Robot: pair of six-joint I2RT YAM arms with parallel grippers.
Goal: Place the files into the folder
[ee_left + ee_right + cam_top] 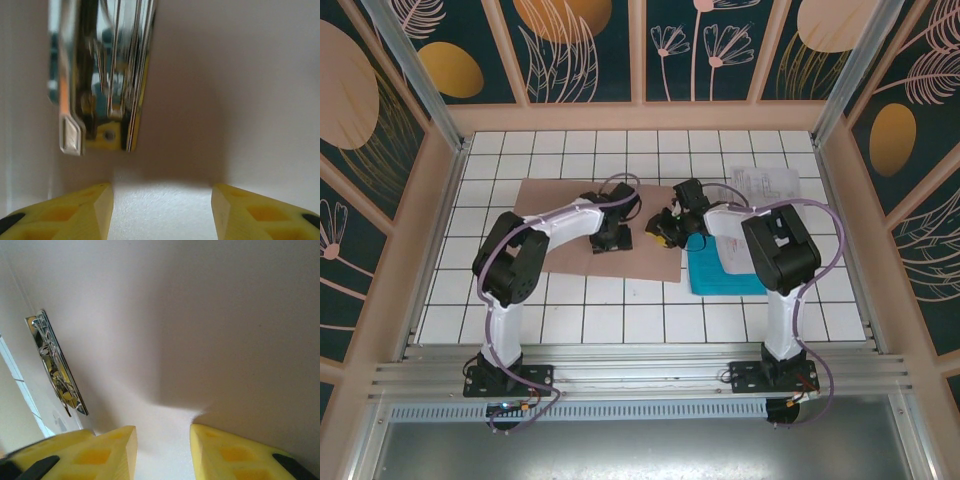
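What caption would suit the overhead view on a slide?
Left gripper and right gripper reach over the open folder; teal sheet and white papers lie at its right.

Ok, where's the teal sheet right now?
In the top view the teal sheet lies on the right of the table, just beside the folder, partly under the right arm, white printed sheets behind it.

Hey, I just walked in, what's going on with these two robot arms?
Both arms reach over the pinkish-brown folder, which lies open on the tiled table. The left hand and right hand hover low over its inner face near the metal clip, jaws apart, holding nothing. The teal sheet lies right of the folder and the white printed sheets farther back, so nothing is filed yet.
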